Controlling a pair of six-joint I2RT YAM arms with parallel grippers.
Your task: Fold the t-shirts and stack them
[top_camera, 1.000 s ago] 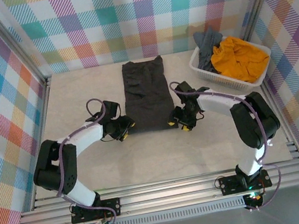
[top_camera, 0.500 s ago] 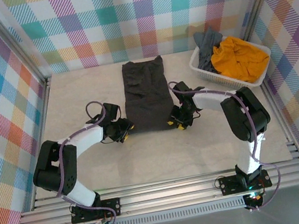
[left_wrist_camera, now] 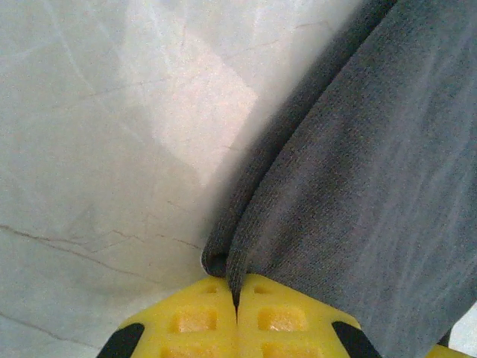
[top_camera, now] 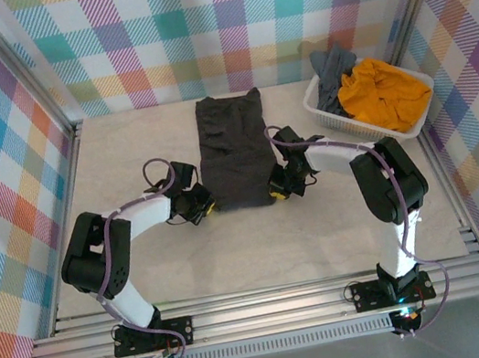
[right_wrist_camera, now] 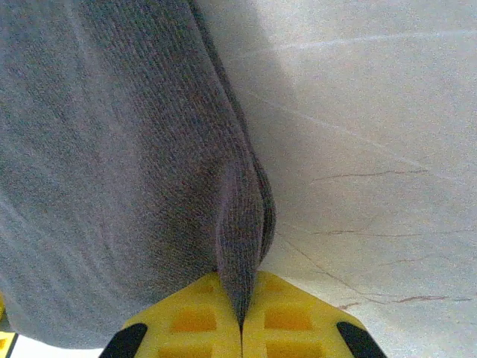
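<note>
Near hem of the charcoal t-shirt pinched at both corners.
My left gripper is clamped on the near-left corner of the folded shirt, which lies flat mid-way across the table. My right gripper is clamped on the near-right corner. The slate grey t-shirt and mustard-orange t-shirt sit in the white basket, far right.

Left end effector (yellow pads together) pinches charcoal t-shirt edge.
</note>
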